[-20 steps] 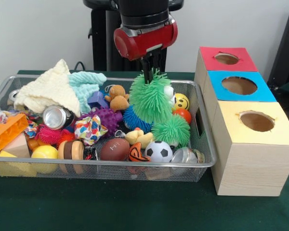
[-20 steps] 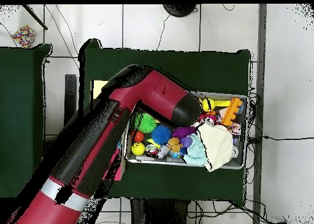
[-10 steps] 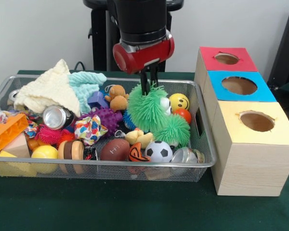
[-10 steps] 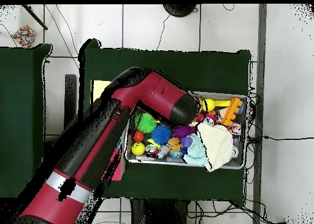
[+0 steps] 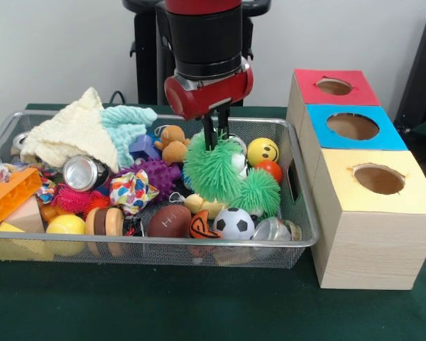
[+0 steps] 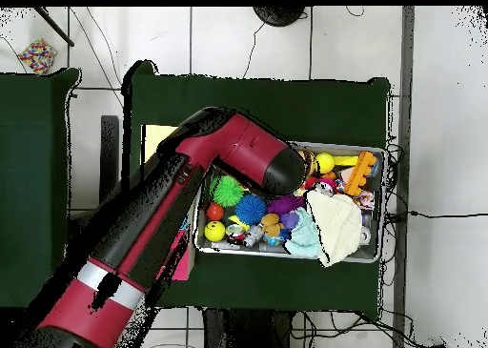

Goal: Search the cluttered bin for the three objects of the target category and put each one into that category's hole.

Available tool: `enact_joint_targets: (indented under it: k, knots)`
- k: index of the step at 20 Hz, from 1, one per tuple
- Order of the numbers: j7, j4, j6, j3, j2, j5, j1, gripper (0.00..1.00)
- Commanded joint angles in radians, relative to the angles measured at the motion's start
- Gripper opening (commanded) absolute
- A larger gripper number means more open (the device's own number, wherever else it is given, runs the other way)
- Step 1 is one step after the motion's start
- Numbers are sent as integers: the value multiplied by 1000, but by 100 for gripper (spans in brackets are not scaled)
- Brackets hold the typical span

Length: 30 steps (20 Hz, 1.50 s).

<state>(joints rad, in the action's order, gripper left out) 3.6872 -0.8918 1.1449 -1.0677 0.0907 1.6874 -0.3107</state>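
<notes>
Our claw pinches the top of the green puffer, which sits directly below it in the bin, with the holes off toward the picture's right.

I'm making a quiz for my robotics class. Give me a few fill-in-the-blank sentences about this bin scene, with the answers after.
1. The gripper is directly above the fuzzy ____ toy.
2. The wooden box's nearest hole sits in a ____ top.
3. The soccer ball lies near a brown ____.
4. The smiley ball is coloured ____.

Answers: green; yellow; football; yellow
</notes>
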Motion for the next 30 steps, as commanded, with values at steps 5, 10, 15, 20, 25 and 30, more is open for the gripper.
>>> enact_joint_targets:
  k: [5,10,15,20,25,30]
  knots:
    - [50,64,-35,127,19,-59,17,100]
    - [49,64,-35,126,21,-57,15,100]
    - [19,63,-62,118,30,-51,13,100]
    - [30,59,-72,46,92,31,13,100]
    - [55,62,-81,-26,140,96,18,100]
    - [53,61,-65,-66,172,147,22,100]
